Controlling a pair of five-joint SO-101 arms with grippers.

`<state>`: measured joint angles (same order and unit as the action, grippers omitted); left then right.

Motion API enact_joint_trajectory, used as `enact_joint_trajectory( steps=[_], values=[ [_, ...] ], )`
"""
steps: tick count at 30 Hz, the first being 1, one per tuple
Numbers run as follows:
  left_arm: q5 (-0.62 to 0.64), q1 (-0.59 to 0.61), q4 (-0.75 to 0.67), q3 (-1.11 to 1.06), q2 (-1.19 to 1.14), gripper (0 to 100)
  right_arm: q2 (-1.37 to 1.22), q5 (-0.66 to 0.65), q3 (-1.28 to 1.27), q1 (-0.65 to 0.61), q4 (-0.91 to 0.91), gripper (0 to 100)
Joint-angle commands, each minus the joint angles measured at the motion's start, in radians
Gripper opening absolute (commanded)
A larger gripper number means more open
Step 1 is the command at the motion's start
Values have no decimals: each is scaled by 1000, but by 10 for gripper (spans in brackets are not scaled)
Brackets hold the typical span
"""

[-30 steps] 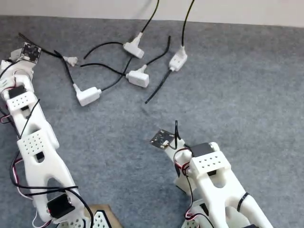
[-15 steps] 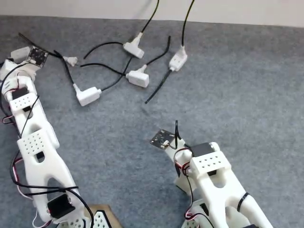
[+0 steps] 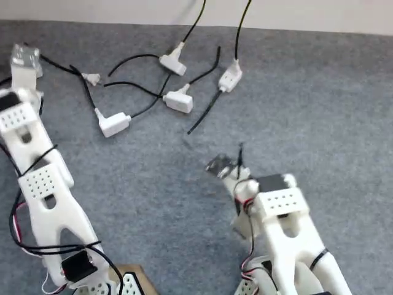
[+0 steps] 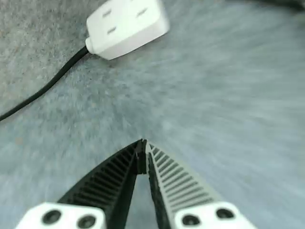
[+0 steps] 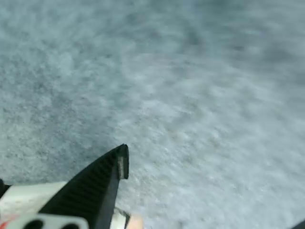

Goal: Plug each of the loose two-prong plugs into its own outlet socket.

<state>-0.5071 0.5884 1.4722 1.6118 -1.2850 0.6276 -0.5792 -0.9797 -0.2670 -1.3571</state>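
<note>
Several white plug and socket pieces on black cords lie at the far side of the grey carpet: one [image 3: 114,123] nearest the left arm [image 3: 37,178], one [image 3: 178,98] in the middle, one [image 3: 173,62] behind it and one [image 3: 229,77] to the right. A small plug [image 3: 92,78] lies at the far left. In the left wrist view my left gripper [image 4: 143,145] is shut on nothing, a short way from a white socket block [image 4: 126,24] with slots facing up. My right gripper [image 5: 209,191] hangs open over bare carpet, one black finger [image 5: 112,176] showing.
Black cords [image 3: 132,89] cross between the white pieces, and two run off the far edge. A loose cord end [image 3: 206,110] points toward the middle. The right arm [image 3: 279,212] stands at the near right, with bare carpet [image 3: 319,123] beyond it.
The left arm's wrist has swung toward the far left edge. The right arm has shifted a little to the right and away from me. The plugs and sockets have not moved.
</note>
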Motion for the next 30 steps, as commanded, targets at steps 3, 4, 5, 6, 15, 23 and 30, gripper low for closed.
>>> enact_joint_trajectory(
  steps=[3, 4, 5, 6, 15, 23, 30],
  values=[
    [117, -119, 319, -4, 447, 11, 21, -6, 277, 77, -208, 546],
    [135, -128, 319, -36, 498, 11, 21, -6, 311, 74, -240, 546],
    [150, -147, 321, -65, 550, 11, 21, -6, 341, 74, -266, 546],
    [166, -163, 322, -108, 607, 11, 21, -6, 364, 74, -285, 546],
    [209, -449, 302, -1026, 1268, 11, 22, 167, 503, 73, -375, 546],
    [310, -651, 118, -1624, 1666, 7, 217, 172, 490, 73, -398, 546],
    [313, -777, -107, -2103, 1785, 7, 232, 117, 321, 73, -394, 546]
  ],
)
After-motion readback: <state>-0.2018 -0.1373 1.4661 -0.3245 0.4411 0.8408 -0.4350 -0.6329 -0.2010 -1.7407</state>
